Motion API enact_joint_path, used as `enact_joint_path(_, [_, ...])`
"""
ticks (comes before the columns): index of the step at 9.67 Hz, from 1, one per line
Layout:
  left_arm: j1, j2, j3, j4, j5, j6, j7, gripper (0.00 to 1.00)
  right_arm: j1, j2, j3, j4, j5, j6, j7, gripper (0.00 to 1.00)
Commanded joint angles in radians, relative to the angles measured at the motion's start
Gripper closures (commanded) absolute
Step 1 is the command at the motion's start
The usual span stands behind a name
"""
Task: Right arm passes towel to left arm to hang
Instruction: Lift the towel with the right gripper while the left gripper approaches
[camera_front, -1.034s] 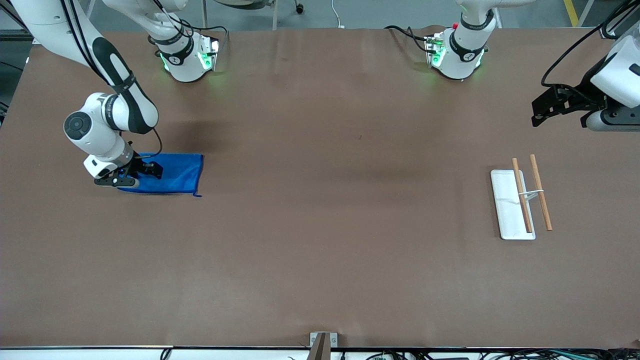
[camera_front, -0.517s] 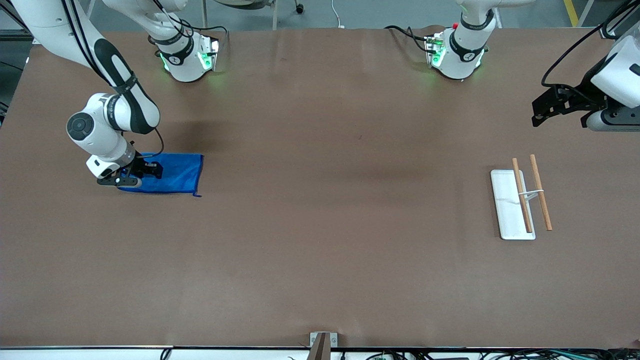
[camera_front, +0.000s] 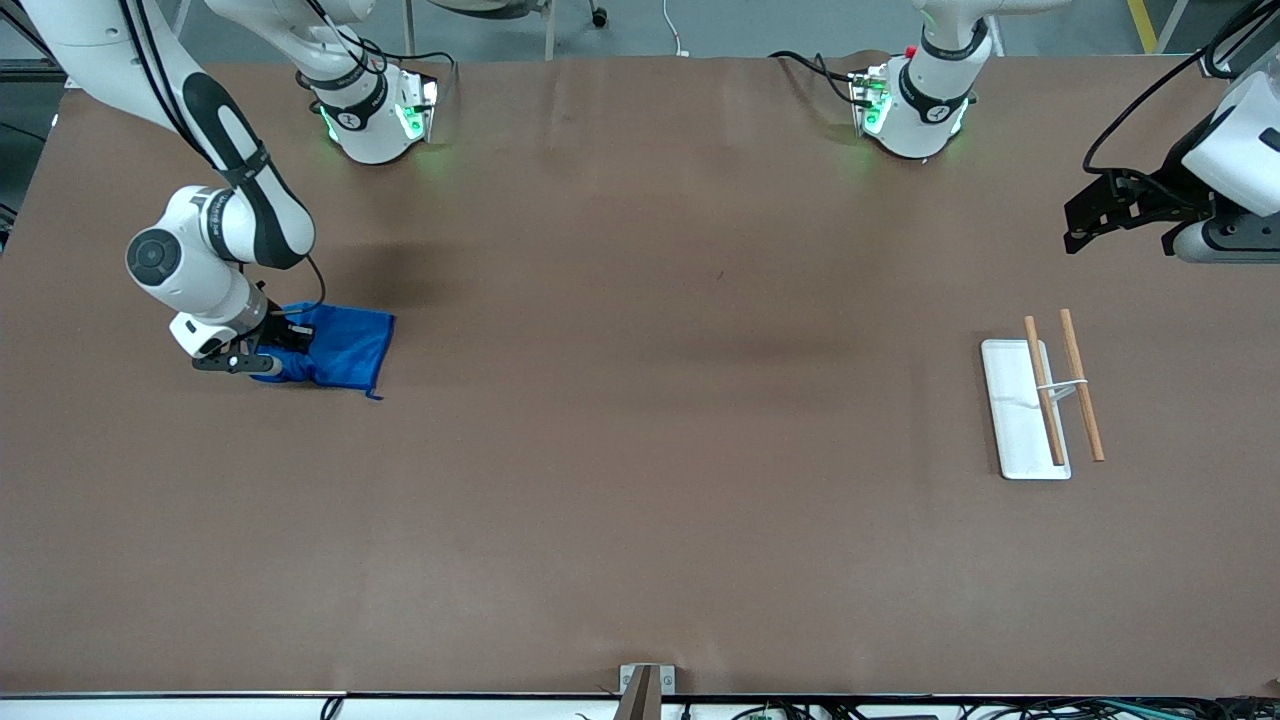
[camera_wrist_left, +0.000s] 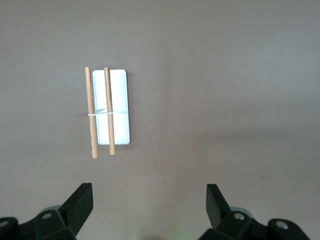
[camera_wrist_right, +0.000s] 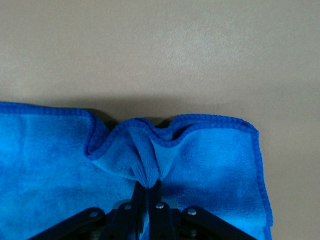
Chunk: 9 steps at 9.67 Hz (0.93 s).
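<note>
The right gripper (camera_front: 268, 352) is down at the table (camera_front: 640, 480) near the right arm's end, pinched tight on a fold of the towel (camera_front: 340, 350); in the right wrist view the cloth (camera_wrist_right: 200, 165) bunches up into a ridge between the closed fingers (camera_wrist_right: 159, 212). The rest of the towel lies rumpled on the table, tag corner nearest the front cam. The left gripper (camera_front: 1085, 215) waits up in the air w/ jaws wide, nothing in them, over the left arm's end. The rack (camera_front: 1040, 400) w/ two wooden rods on a white base sits near that end too, well apart from the towel.
</note>
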Motion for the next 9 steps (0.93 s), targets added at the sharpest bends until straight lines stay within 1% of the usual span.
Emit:
enact_joint_path(1, [0.005, 0.013, 0.002, -0.02, -0.015, 0.004, 0.022, 0.0, 0.029, -0.091, 0.007, 0.121, -0.012, -0.277, 0.069, 1.0])
enact_joint_path(2, [0.006, 0.013, 0.002, -0.02, -0.015, 0.004, 0.024, 0.0, 0.038, -0.105, 0.009, 0.208, -0.012, -0.412, 0.075, 1.0])
enact_joint_path(3, [0.005, 0.013, 0.002, -0.02, -0.015, 0.004, 0.024, 0.0, 0.049, -0.113, 0.01, 0.328, -0.001, -0.567, 0.076, 1.0])
enact_joint_path(4, [0.005, 0.013, 0.0, -0.02, -0.015, 0.004, 0.024, 0.0, 0.053, -0.11, 0.027, 0.441, 0.005, -0.692, 0.087, 1.0])
enact_joint_path(5, [0.005, 0.013, 0.002, -0.02, -0.015, 0.004, 0.024, 0.0, 0.052, -0.107, 0.065, 0.54, 0.039, -0.789, 0.111, 1.0])
enact_joint_path(6, [0.006, 0.013, 0.0, -0.02, -0.016, 0.004, 0.025, 0.0, 0.053, -0.105, 0.091, 0.606, 0.092, -0.846, 0.128, 1.0])
enact_joint_path(7, [0.006, 0.015, 0.002, -0.02, -0.016, 0.004, 0.029, 0.0, 0.055, -0.103, 0.122, 0.635, 0.164, -0.849, 0.121, 1.0])
enact_joint_path(8, [0.006, 0.016, 0.0, -0.02, -0.016, 0.003, 0.03, 0.0, 0.058, -0.103, 0.154, 0.648, 0.25, -0.836, 0.118, 1.0])
enact_joint_path(9, [0.005, 0.021, 0.0, -0.018, -0.02, 0.003, 0.03, 0.0, 0.064, -0.103, 0.197, 0.651, 0.343, -0.787, 0.118, 1.0])
